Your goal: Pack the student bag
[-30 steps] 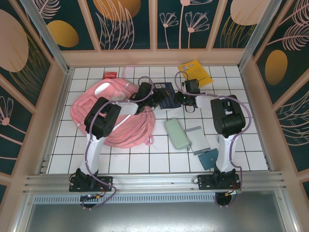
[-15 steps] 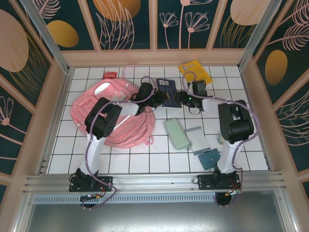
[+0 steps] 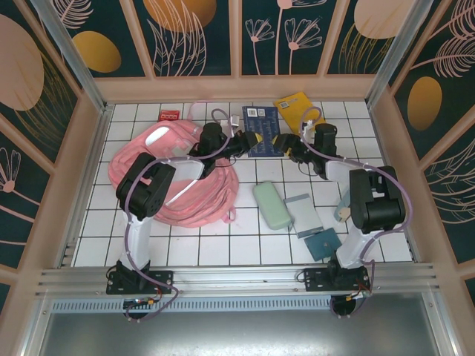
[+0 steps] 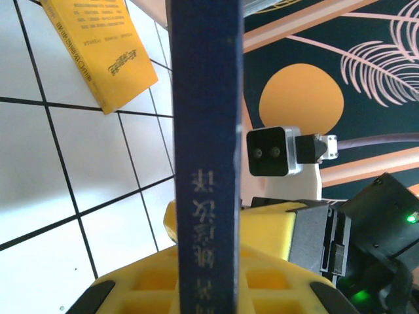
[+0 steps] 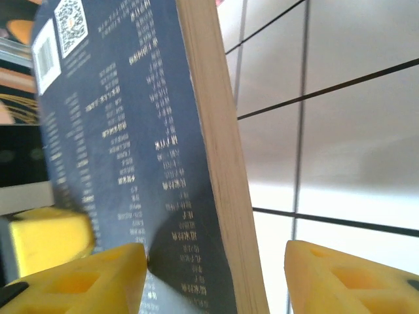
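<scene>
With the blue book clamped in the left tool and the right tool spread open around it, it's best carried slowly to the student bag.

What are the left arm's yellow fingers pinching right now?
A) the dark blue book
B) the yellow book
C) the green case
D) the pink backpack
A: the dark blue book stands edge-on between the left fingers, while the yellow book lies apart on the tiled table.
</scene>
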